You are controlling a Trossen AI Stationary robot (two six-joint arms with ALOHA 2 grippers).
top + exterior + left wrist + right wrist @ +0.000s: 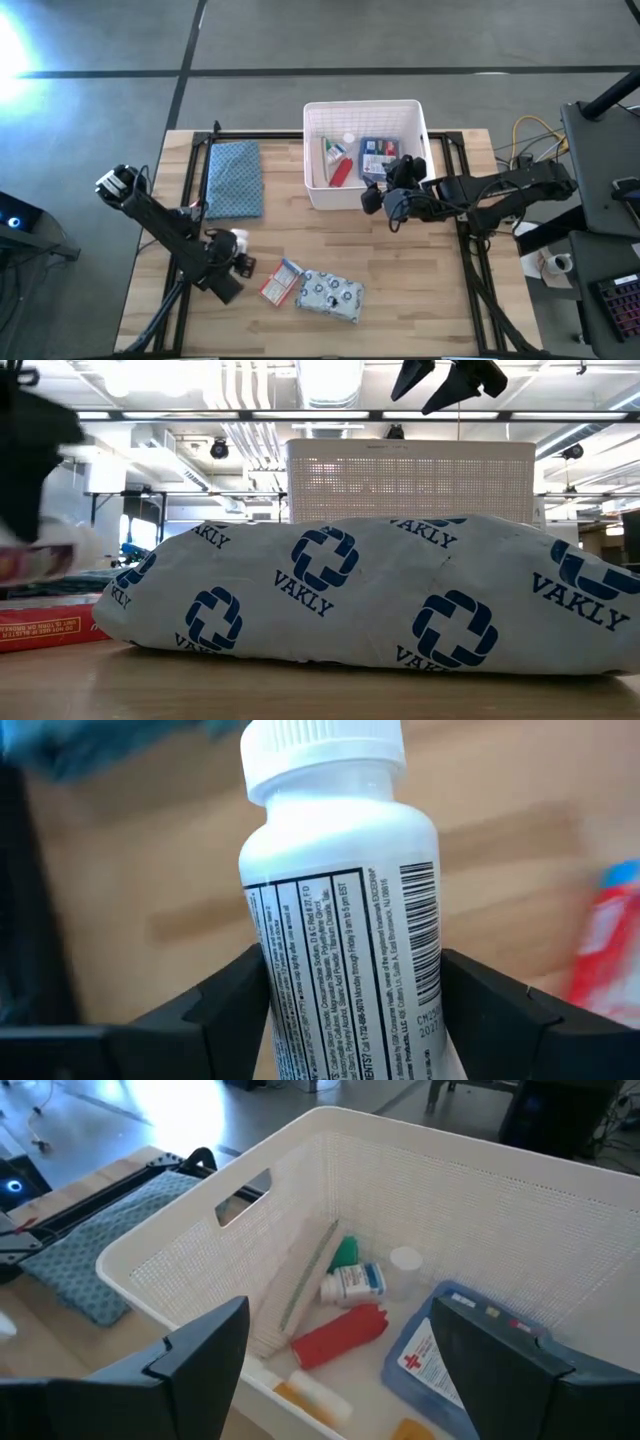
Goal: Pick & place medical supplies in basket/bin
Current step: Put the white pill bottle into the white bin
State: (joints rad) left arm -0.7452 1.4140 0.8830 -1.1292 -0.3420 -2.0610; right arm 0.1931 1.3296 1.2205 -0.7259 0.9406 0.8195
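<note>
**Left arm's got the pill bottle, right arm parked over the bin**

The left gripper (236,250) is down at the near-left part of the table (420,290), and its fingers (225,995) are clamped on either side of the white pill bottle (340,910). The wrist view shows the bottle standing up between them, cap on top, label and barcode facing the camera.

The right gripper (335,1350) hangs over the near edge of the white bin (365,108) with its fingers spread wide and nothing between them. Looking down into the bin from that wrist: a red tube (340,1335), a small white-and-blue bottle (352,1283), something green (346,1248) and a blue-white flat box (430,1355) are already sitting inside.

Still out on the table: the silvery dotted pouch (329,295) near the front middle, with a red-white packet (279,281) just beside it on the left-arm side. The blue-grey patterned cloth (234,178) lies folded beside the bin, on its left.
</note>
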